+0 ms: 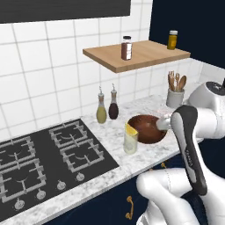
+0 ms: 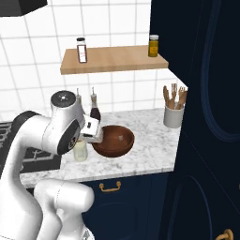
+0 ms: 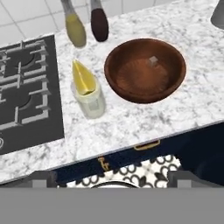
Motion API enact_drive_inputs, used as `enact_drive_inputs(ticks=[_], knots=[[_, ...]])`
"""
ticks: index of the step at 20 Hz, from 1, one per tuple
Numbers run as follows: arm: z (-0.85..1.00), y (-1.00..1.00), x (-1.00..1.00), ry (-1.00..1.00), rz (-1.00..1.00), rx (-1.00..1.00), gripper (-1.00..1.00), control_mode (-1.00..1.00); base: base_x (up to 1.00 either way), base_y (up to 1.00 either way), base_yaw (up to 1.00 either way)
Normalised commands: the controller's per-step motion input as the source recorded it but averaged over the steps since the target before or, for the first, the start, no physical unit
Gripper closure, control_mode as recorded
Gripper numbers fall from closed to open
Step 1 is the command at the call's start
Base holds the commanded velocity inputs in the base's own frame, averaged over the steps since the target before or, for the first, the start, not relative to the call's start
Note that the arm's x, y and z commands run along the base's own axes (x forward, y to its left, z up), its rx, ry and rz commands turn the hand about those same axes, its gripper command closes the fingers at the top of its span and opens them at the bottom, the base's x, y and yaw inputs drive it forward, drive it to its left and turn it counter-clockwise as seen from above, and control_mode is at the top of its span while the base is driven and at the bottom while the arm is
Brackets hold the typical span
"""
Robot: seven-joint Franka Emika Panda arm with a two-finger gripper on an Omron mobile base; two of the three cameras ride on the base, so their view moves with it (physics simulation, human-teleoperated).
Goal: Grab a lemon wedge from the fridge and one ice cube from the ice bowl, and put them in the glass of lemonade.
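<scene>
Noted small clear tumbler of pale lemonade (image 3: pixel 90 101) at 9 o'clock of wide reddish-brown ice bowl (image 3: pixel 145 70), just beside; yellow lemon wedge (image 3: pixel 82 79) perched on rim, probably already delivered. One pale ice cube (image 3: pixel 152 60) in bowl. Open marble toward 3 o'clock. Gripper spread: wide open.
</scene>
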Motion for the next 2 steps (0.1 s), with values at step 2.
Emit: enact_drive_inputs(ticks=[2], knots=[[0.11,-0.13,-0.2,-0.01,-0.16,0.05,-1.0,-1.0,0.0,0.0,0.0]])
